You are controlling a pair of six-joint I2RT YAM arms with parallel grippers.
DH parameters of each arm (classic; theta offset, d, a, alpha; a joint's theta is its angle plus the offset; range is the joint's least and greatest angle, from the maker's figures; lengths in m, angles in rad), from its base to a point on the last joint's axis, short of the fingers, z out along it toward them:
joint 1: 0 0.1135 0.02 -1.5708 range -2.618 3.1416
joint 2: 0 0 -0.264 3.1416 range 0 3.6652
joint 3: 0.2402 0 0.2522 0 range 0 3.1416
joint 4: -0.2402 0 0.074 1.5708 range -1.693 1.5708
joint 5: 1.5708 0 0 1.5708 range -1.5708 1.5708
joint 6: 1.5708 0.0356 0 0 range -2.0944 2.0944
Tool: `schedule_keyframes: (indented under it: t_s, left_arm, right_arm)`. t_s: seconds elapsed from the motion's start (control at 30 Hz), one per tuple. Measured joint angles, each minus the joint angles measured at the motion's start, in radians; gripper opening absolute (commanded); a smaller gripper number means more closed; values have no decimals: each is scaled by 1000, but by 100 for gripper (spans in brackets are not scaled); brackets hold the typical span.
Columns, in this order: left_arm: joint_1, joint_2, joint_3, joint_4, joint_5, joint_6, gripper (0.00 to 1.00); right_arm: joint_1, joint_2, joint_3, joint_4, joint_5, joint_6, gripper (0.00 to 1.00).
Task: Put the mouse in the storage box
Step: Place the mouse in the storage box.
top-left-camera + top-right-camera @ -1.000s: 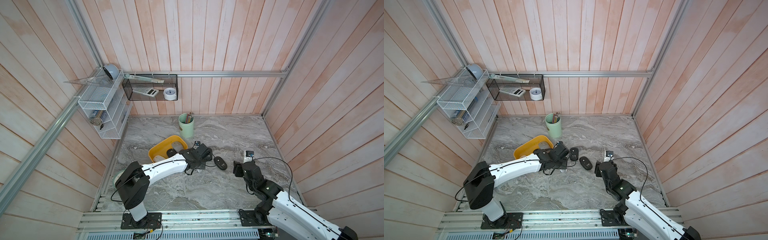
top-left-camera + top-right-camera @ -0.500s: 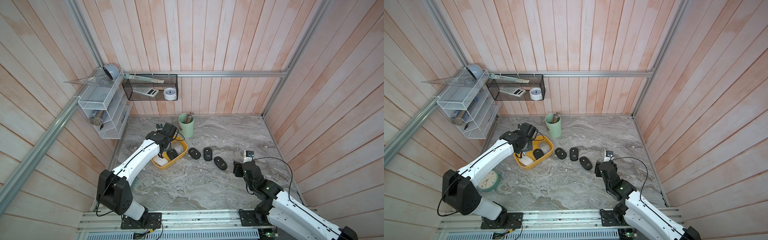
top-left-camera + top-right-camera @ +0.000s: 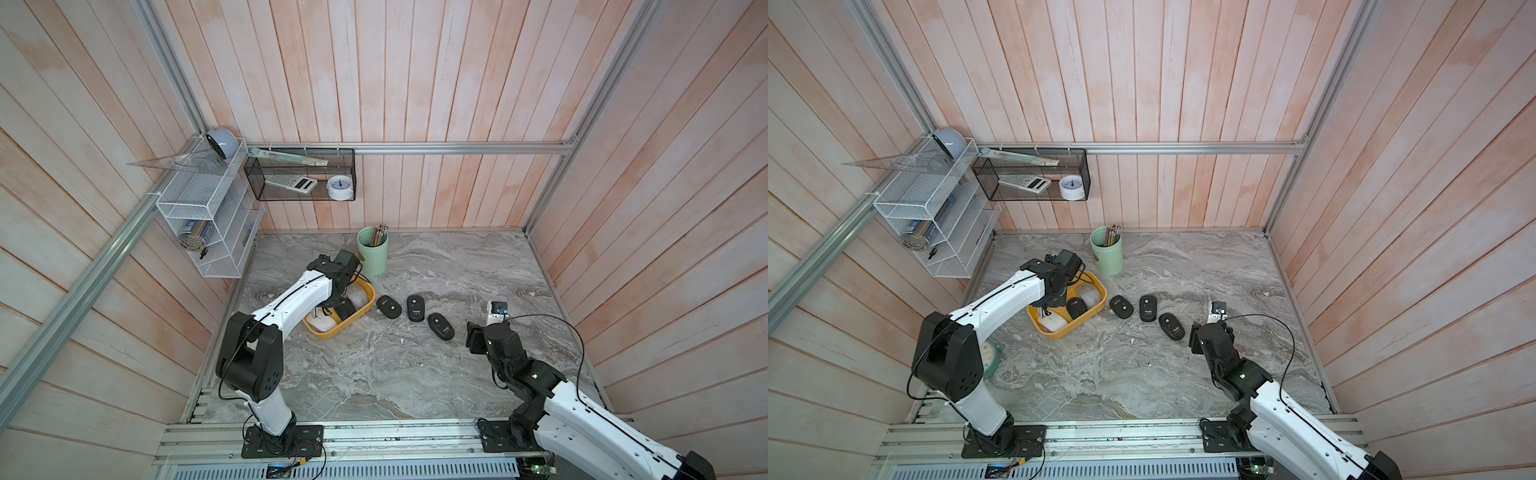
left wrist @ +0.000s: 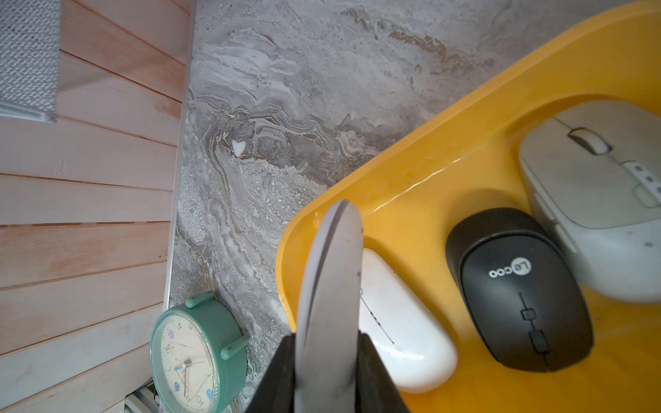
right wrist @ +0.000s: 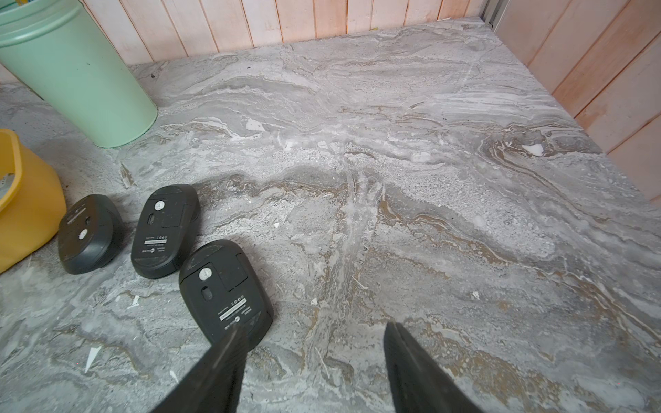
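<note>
The yellow storage box point(image 3: 354, 322) point(image 3: 1075, 331) point(image 4: 411, 171) lies at the table's left. Inside it are a white mouse point(image 4: 404, 329) point(image 3: 1052, 322), a black mouse point(image 4: 518, 286) point(image 3: 1076, 307) and a grey mouse point(image 4: 601, 186) point(image 3: 1090, 294). My left gripper point(image 4: 338, 214) point(image 3: 336, 291) holds a pale object over the box's near-left corner, above the white mouse. Three black mice lie upside down in a row right of the box point(image 3: 388, 306) point(image 3: 414, 307) point(image 3: 441, 326). My right gripper point(image 5: 316, 329) point(image 3: 473, 338) stands open and empty just right of the nearest black mouse point(image 5: 223, 289).
A green pencil cup point(image 3: 372, 251) point(image 5: 71, 78) stands behind the box. A green alarm clock point(image 4: 193, 357) point(image 3: 992, 359) lies by the left wall, near my left arm's base. The white wire rack point(image 3: 208, 224) and the black mesh basket point(image 3: 299, 174) hang on the walls.
My left arm has swung left from the row of black mice to above the yellow box, its gripper holding the pale object throughout. The right arm has not moved.
</note>
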Motion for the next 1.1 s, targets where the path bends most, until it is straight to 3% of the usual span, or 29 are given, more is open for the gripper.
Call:
schedule_keyframes:
  t_s: [0.33, 0.67, 0.77, 0.97, 1.1]
  left_arm:
    - [-10, 185, 67, 0, 3, 7, 11]
    - [-51, 271, 151, 3, 37, 10, 40]
    - [-68, 293, 154, 11, 57, 3, 55]
    - [-63, 280, 158, 16, 77, -9, 61]
    - [-63, 179, 86, 82, 172, -25, 68]
  right_arm:
    - [0, -5, 0, 0, 0, 0, 66]
    - [0, -15, 0, 0, 3, 0, 66]
    - [0, -15, 0, 0, 3, 0, 66]
    - [0, -15, 0, 0, 3, 3, 66]
    - [0, 28, 9, -2, 0, 5, 66]
